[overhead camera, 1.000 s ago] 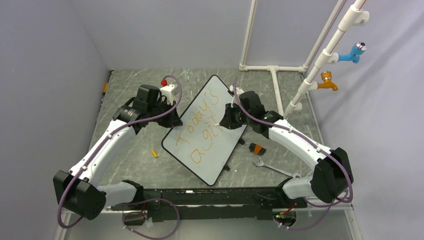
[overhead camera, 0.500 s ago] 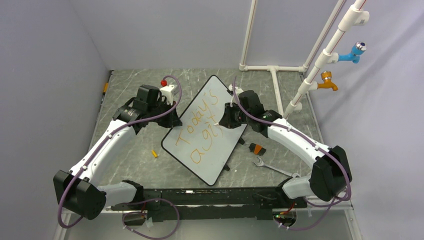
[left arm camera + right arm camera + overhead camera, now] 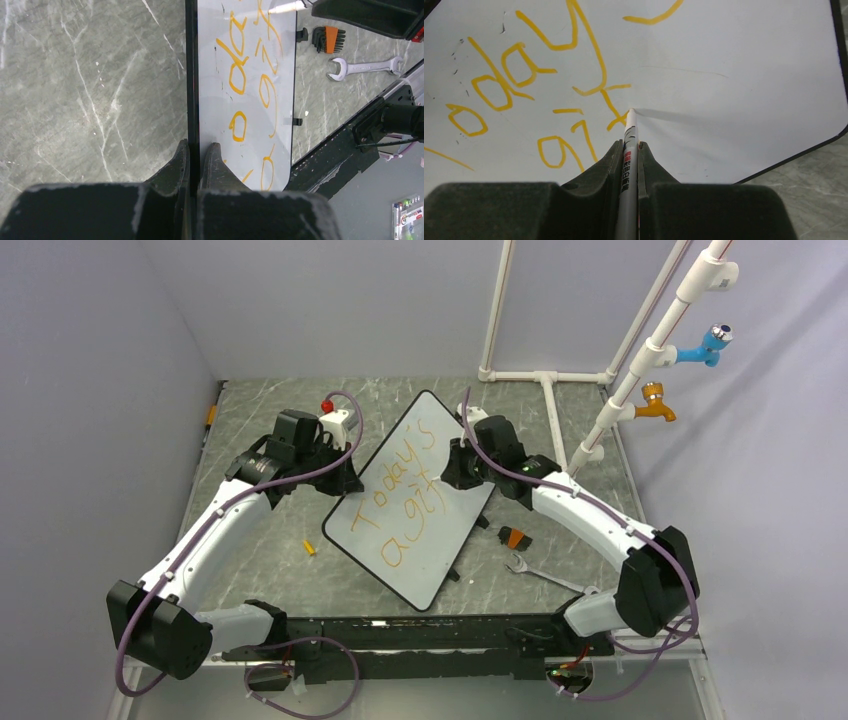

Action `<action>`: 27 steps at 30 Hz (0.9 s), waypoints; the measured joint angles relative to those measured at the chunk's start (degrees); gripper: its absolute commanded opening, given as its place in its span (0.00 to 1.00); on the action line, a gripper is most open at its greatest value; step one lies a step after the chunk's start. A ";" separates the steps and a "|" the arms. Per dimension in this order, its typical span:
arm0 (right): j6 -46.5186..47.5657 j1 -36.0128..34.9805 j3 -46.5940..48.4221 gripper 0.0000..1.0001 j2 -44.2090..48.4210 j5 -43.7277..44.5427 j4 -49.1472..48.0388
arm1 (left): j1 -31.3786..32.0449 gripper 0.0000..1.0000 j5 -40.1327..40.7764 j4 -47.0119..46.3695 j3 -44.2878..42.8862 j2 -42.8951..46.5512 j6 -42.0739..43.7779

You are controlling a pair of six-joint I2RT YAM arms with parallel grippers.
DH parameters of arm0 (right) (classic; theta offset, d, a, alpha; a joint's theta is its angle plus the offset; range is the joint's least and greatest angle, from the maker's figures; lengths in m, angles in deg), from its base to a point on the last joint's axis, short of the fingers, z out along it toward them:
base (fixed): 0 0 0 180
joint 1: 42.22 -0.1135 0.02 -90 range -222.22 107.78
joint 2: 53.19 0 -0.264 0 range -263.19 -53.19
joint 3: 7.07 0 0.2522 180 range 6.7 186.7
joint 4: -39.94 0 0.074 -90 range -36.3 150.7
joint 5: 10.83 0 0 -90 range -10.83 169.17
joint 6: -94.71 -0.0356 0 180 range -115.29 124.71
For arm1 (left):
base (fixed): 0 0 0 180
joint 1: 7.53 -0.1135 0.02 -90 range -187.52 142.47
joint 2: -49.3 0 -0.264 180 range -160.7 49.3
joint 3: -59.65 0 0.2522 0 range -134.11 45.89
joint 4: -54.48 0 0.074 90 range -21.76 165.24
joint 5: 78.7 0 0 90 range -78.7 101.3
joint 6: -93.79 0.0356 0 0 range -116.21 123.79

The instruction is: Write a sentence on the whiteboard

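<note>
One whiteboard [image 3: 207, 100] edge lies within the left pincer [image 3: 197, 145].

The top view looks steeply down over the whole counter [image 3: 265, 562]; both wrist views sit close, sharing the whiteboard [image 3: 440, 543] and its sentence [image 3: 404, 498].

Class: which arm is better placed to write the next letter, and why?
Right. The right end effector holds the marker, tip at the whiteboard beside the sentence; the left end effector only clamps the whiteboard's rim.
</note>
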 measured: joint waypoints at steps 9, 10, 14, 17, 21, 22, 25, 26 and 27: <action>0.55 0.00 1.77 0.00 -1.11 2.29 0.52 | 0.00 0.00 0.00 -0.04 0.00 0.00 0.00; 0.61 0.00 2.29 0.00 -1.40 2.49 0.76 | 0.00 0.00 -0.02 -0.04 0.00 0.00 0.00; 0.61 0.00 4.79 0.00 -2.23 3.85 2.64 | 0.00 0.00 -0.07 -0.20 0.00 0.09 0.00; 0.59 -0.02 6.47 0.00 -1.90 5.46 3.58 | 0.07 0.00 -0.04 -0.24 0.00 0.28 0.00; 0.55 0.00 8.17 0.00 -0.68 6.84 4.33 | 0.11 0.00 -0.04 -0.24 0.00 0.37 0.00; 0.57 0.00 8.68 0.00 -0.33 7.19 4.42 | 0.11 0.00 -0.04 -0.24 0.00 0.37 0.00; 0.61 0.00 9.53 0.00 0.15 8.39 4.42 | 0.11 0.00 -0.04 -0.24 0.00 0.37 0.00; 0.66 0.00 9.57 0.00 0.17 8.70 4.44 | 0.11 0.00 -0.04 -0.24 0.00 0.37 0.00; 0.68 0.00 9.57 0.00 0.17 8.85 4.50 | 0.11 0.00 -0.07 -0.24 0.00 0.37 0.00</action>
